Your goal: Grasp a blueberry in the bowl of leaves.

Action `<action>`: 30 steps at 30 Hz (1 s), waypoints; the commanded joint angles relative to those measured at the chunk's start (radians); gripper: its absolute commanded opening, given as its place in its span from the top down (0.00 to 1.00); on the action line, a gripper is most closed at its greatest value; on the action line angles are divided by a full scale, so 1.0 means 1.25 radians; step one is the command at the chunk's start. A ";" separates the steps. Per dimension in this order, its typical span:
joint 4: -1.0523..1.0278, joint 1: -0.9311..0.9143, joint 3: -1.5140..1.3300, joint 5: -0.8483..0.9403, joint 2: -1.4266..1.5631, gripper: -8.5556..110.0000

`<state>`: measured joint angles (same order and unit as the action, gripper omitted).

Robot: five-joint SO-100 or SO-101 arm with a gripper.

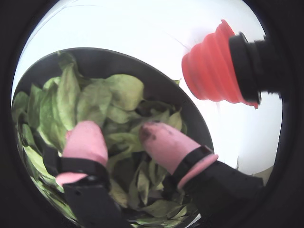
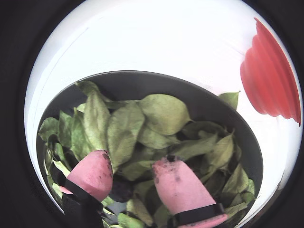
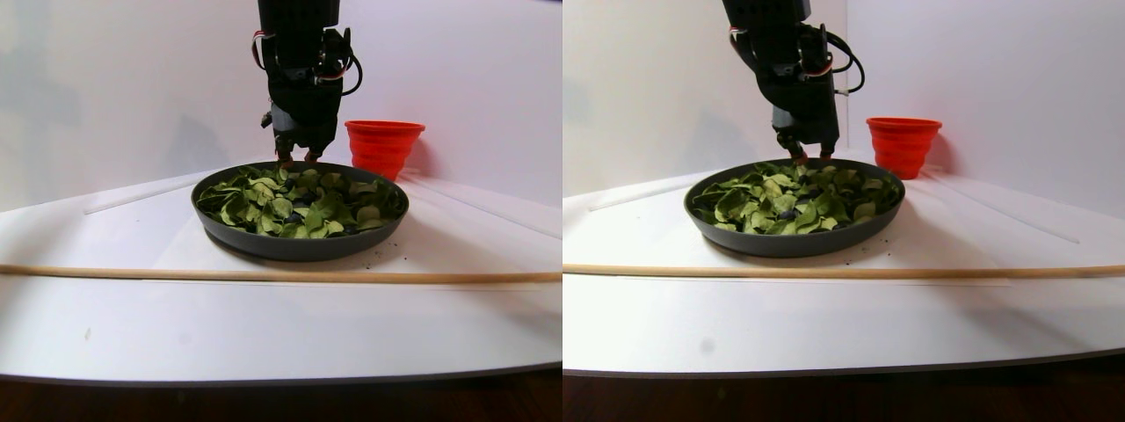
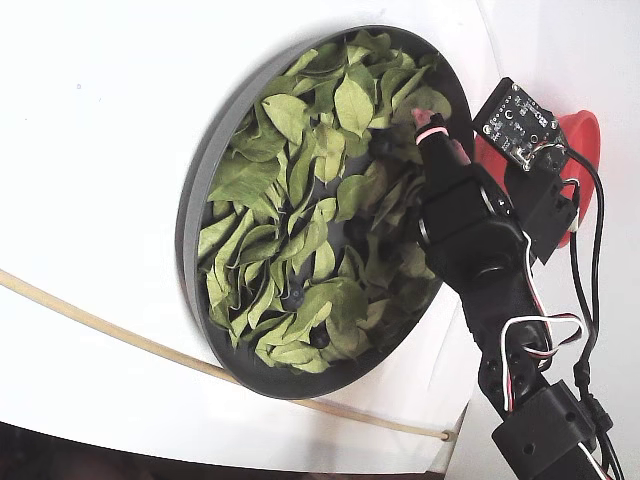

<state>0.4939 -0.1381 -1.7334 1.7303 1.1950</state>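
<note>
In both wrist views the jaws (image 1: 121, 130) (image 2: 133, 168) stand nearly shut, the pink fingertips (image 2: 175, 183) poised over the leaves (image 1: 95, 102) (image 2: 142, 123) in the bowl (image 1: 156, 78) (image 2: 142, 83), and in one a dark round blueberry (image 2: 121, 187) sits between them. In the stereo pair the bowl (image 3: 299, 246) rests on the white desk (image 3: 264, 325), a red cup (image 3: 382, 145) behind it, a stick (image 3: 264, 275) in front. In the fixed view the arm (image 4: 475, 250) reaches over the bowl's (image 4: 200, 190) right side above the leaves (image 4: 300, 180).
</note>
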 commanded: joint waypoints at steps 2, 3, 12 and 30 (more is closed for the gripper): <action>0.009 0.005 0.005 -0.010 0.048 0.79; 0.009 0.006 0.001 -0.011 0.049 0.79; 0.007 0.017 -0.029 -0.018 0.059 0.78; 0.006 0.021 -0.039 -0.026 0.044 0.76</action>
<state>0.4939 -0.1074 -1.7886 1.7027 1.1950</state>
